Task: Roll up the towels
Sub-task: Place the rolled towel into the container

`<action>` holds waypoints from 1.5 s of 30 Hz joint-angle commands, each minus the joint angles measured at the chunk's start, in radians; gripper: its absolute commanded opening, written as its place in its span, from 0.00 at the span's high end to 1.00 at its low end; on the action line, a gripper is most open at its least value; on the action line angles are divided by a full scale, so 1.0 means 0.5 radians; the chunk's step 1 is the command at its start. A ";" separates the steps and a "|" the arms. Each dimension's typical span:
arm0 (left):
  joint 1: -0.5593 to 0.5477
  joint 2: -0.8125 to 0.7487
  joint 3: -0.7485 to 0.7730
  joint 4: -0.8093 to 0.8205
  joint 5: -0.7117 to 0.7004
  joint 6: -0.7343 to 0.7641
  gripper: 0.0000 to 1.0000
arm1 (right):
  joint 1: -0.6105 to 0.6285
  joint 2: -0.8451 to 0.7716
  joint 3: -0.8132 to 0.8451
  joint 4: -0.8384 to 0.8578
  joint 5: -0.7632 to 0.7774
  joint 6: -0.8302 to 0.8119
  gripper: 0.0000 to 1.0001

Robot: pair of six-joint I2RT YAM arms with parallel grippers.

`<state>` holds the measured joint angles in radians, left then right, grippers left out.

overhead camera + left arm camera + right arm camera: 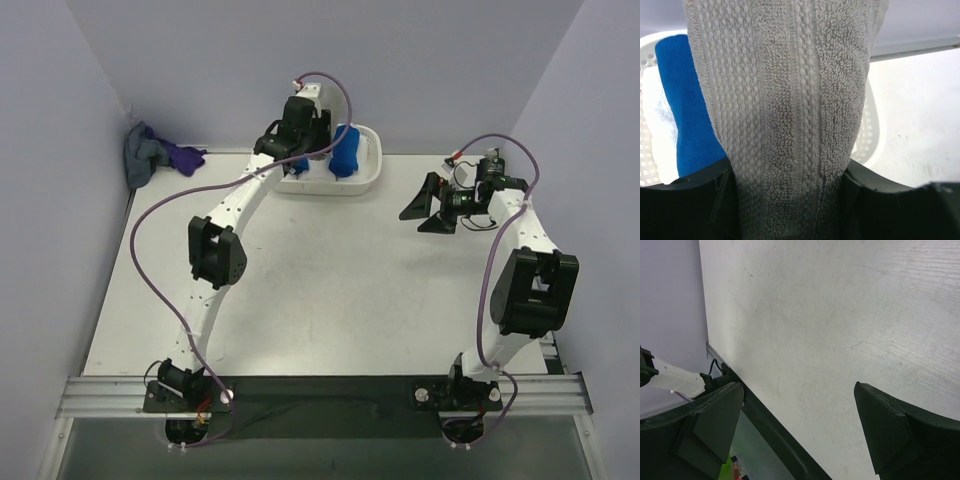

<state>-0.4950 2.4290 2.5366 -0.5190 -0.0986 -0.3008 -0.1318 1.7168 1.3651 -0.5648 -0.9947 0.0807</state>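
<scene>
My left gripper (298, 135) is shut on a grey terry-cloth towel (785, 90), gathered into a thick roll that fills the left wrist view between the jaws (787, 175). The gripper hangs over the white basket (372, 172) at the back of the table; in the top view the gripper hides the towel. My right gripper (432, 206) is open and empty above bare table at the right; its fingers (715, 425) stand wide apart in the right wrist view.
Bright blue towel rolls (345, 150) lie in the basket, one beside the grey towel (685, 100). A grey cloth (143, 155) and a small purple cloth (182, 157) are bunched in the far left corner. Walls close the back and sides.
</scene>
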 commanded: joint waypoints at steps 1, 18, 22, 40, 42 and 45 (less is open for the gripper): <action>0.023 0.026 -0.005 0.310 -0.107 -0.125 1.00 | -0.006 -0.037 -0.018 -0.058 -0.005 -0.033 0.00; 0.057 0.363 0.007 0.578 -0.159 -0.190 0.91 | -0.006 0.015 -0.061 -0.061 0.011 -0.063 0.00; 0.057 0.397 0.004 0.596 -0.171 -0.178 0.74 | -0.009 0.018 -0.061 -0.058 0.008 -0.063 0.00; 0.057 0.116 0.010 0.633 -0.199 -0.037 0.03 | -0.006 -0.080 -0.055 -0.061 -0.029 -0.045 0.00; 0.057 0.063 0.023 0.621 -0.208 -0.006 0.03 | -0.006 -0.117 -0.052 -0.064 -0.026 -0.042 0.00; 0.048 -0.099 0.032 0.606 -0.226 0.049 0.03 | -0.006 -0.166 -0.043 -0.064 -0.008 -0.045 0.00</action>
<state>-0.4747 2.5683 2.5137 -0.2745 -0.1795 -0.3191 -0.1318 1.7065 1.3369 -0.5652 -0.9897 0.0662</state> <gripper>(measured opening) 0.972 0.999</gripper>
